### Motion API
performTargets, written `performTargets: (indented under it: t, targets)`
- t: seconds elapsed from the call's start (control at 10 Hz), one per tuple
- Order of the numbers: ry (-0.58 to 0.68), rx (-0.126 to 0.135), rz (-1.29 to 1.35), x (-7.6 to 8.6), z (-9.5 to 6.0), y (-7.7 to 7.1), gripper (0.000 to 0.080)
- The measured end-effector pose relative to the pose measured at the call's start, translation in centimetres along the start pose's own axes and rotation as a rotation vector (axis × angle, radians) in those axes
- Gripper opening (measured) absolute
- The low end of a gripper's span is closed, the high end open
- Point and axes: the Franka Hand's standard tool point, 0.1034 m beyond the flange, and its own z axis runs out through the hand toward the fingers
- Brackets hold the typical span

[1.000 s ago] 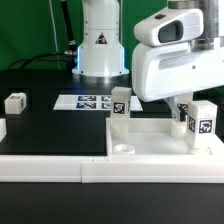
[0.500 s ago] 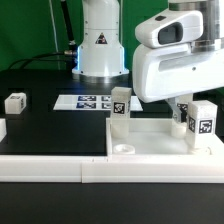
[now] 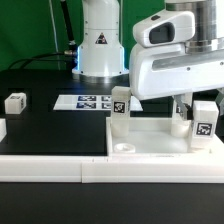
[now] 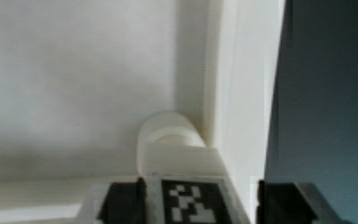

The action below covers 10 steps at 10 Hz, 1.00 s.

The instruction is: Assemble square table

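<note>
The square table's white slab lies flat behind the front wall. One tagged leg stands upright at its back corner on the exterior view's left. A second leg stands at the back corner on the exterior view's right, and my gripper comes down over a third leg, at the front right corner. In the wrist view this leg sits between my black fingers, which press in on its sides. Beyond it are a rounded corner socket and the slab's raised rim. Two loose legs lie on the black table.
The marker board lies flat behind the slab, in front of the robot's white base. A long low white border wall runs along the front edge. My bulky white hand hangs over the slab's right part.
My fingers have closed in on the front right-hand leg. The hand has tilted slightly and the leg has shifted a little toward the exterior view's right. The other parts have not moved.
</note>
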Motion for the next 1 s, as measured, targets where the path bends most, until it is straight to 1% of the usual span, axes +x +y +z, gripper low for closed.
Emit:
performTargets:
  t: [0.2, 0.3, 0.4, 0.6, 0.8, 0.9, 1.0]
  targets:
    - [0.001, 0.002, 0.114, 0.0, 0.0, -0.1, 0.0303]
    - [0.040, 0.002, 0.218, 0.0, 0.1, -0.3, 0.0303]
    - [0.064, 0.011, 0.371, -0.3, 0.4, -0.4, 0.0303]
    - [0.080, 0.048, 0.635, -0.3, 0.7, -1.3, 0.0302]
    - [0.068, 0.094, 0.895, -0.2, 0.9, -2.0, 0.0303]
    - [0.059, 0.124, 0.973, 0.0, 0.9, -1.9, 0.0302]
    - [0.060, 0.146, 1.017, 0.3, 0.7, -1.4, 0.0302]
